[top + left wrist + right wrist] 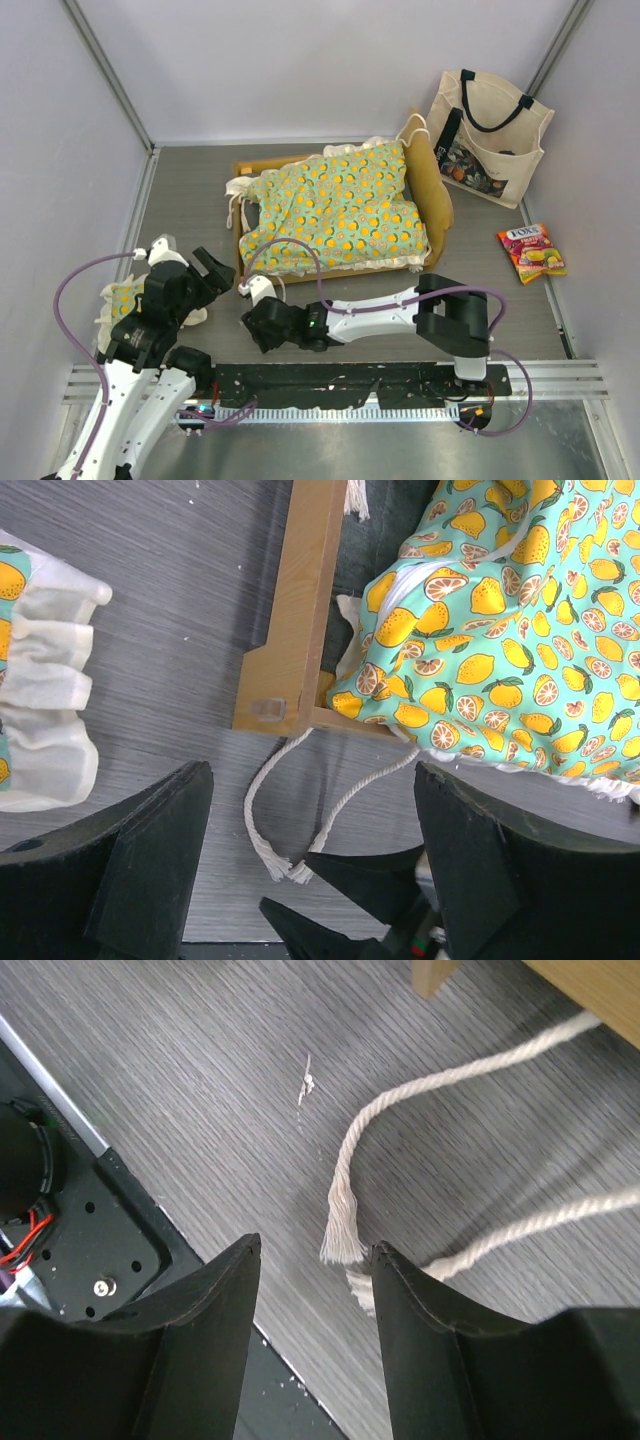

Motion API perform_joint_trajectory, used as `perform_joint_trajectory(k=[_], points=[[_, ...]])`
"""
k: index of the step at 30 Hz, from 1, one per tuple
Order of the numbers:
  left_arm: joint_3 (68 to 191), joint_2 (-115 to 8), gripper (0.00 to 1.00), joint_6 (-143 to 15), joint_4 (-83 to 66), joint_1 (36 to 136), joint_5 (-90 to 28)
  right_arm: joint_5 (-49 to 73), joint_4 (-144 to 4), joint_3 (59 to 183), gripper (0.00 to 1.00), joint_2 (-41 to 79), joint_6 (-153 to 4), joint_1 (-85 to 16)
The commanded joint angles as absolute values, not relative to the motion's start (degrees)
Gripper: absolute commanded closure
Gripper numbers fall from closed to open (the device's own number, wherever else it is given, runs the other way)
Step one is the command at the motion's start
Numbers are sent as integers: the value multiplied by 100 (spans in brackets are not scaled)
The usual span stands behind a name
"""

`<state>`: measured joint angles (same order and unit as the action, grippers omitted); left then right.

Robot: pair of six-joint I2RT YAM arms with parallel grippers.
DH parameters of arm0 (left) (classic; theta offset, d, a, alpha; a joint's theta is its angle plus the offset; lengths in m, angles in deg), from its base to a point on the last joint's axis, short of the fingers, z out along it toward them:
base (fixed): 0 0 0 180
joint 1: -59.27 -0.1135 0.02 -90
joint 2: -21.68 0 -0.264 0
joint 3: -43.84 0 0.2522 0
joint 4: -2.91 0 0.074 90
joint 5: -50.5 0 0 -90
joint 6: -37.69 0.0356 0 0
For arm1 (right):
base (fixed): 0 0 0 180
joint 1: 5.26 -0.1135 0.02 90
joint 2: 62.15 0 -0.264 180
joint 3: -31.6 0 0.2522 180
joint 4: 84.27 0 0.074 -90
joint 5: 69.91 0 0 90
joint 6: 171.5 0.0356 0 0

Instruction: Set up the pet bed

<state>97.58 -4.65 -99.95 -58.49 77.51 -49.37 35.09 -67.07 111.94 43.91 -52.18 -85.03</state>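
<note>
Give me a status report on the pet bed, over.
Left gripper and right gripper open, holding nothing. Mattress cushion on the bed frame. Tie ends loose by right gripper.

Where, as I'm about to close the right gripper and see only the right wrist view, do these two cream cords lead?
Observer: Both cords run up to the near left corner of the pet bed's wooden frame.
Operator: Is the bedding on it?
Observer: Yes, the lemon-print mattress cushion lies on the frame and covers most of it.
Operator: Where's the other arm?
Observer: The left gripper hangs open above that same corner, with the cord ends on the table below it.
Operator: Anything beside it?
Observer: A small matching ruffled pillow lies on the table to its left.
</note>
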Motion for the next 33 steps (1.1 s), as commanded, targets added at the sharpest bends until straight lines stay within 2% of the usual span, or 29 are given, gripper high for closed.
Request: perform_joint_trajectory(k=[1,14,18,21,22,24,33], points=[[9829,-442,14,-9916,-5866,7729,-4926,3424,-6814,11663,47,4770,-5574,-8507],[9820,-293,14,-9916,-5875,7729,-4917,3810,-6428,12164,48,5430,-5663,-8454],[9812,-310,14,-9898,-5857,7738,-4899,3863,-6226,12235,58,5579,-5592,-8436],[9794,-319,14,-9898,-5840,7738,-4882,3837,-6111,12253,75,5606,-5557,-8436],[9785,-319,14,-9890,-5831,7729,-4873,3811,-6111,12218,86,5554,-5557,-8436],[9776,-345,14,-9863,-5813,7738,-4777,3741,-6163,12069,97,5414,-5522,-8436],[9688,-416,14,-9662,-5541,7738,-4179,3249,-7499,10935,99,3814,-4846,-8349]])
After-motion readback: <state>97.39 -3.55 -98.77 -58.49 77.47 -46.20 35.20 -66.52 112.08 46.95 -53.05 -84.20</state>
